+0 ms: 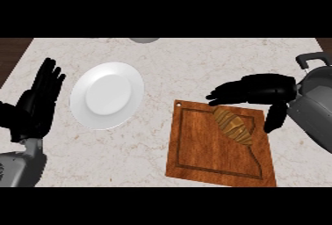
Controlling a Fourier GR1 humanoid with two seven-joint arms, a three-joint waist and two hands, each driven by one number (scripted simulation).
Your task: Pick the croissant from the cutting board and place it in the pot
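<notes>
A golden-brown croissant [234,125] lies on the upper right part of a wooden cutting board [207,154]. My right hand [259,90] hovers just above and behind it, fingers stretched leftward and thumb hanging down at the croissant's right side; nothing is held. The grey pot [314,110] with a black handle stands at the right edge, close to the hand's wrist and partly cut off by the frame. My left hand [35,103] rests open at the far left, fingers up.
A white plate [107,94] sits on the marble counter [168,57] between my left hand and the board. A grey round object [144,40] peeks in at the counter's back edge. Dark wood borders the counter's upper corners.
</notes>
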